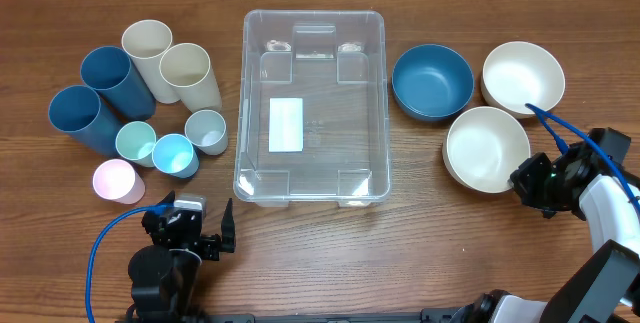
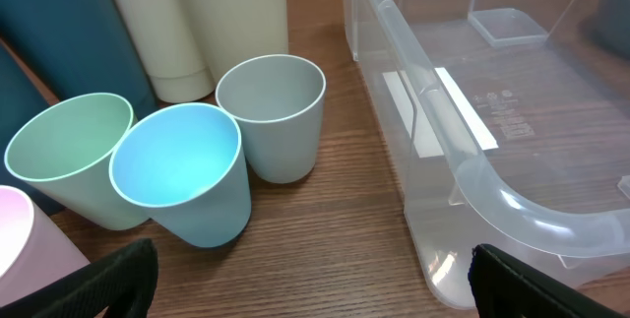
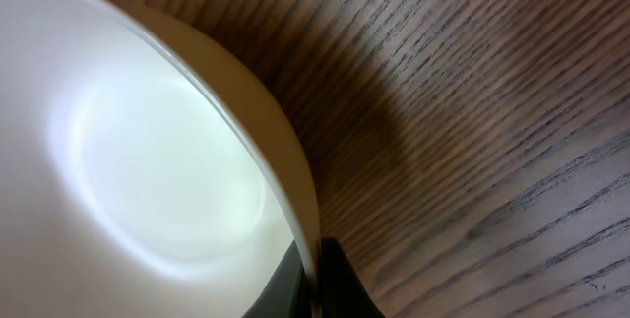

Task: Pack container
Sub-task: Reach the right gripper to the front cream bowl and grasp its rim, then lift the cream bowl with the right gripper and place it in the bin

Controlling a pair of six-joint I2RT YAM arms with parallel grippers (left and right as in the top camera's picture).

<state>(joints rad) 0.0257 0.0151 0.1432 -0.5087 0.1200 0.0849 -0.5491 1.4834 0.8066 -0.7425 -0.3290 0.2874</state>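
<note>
**Right gripper pinches a bowl rim; left gripper hangs wide by the cups**

Closest to the lens, in the right wrist view, the right gripper (image 3: 313,281) has its two dark fingers pressed together on the rim of the near white bowl (image 3: 148,160). One finger is inside the bowl and one outside. From overhead, the grip sits on the bowl's edge farthest from the container.

The left gripper (image 2: 310,264) has its fingers spread far apart with nothing between them. It hangs low over the front of the bench (image 1: 430,223), facing the small cups and the container's near left corner.

On the wooden bench, the container (image 1: 345,133) is the biggest thing. It stands mouth up in the middle, its long sides running away from the robot (the wood grain shows through its clear base). It sits between the bowls on the right and the cups on the left.

Three bowls stand to the right of it. The blue bowl (image 1: 432,81) is just beside the container. The far white bowl (image 1: 523,76) lies farther right. The near white bowl sits in front of those two, close to both; whether it touches them I cannot tell.

To the left stand the tall dark blue cups (image 1: 118,81) and the tall cream cups (image 1: 150,51), two of each, clustered together. In front of them are four small cups: the grey cup (image 1: 206,131) nearest the container, then the light blue cup (image 1: 173,153), the green cup and the pink cup (image 1: 117,180).

Smallest is the white label (image 1: 286,125), flat on the container's base, left of centre.
</note>
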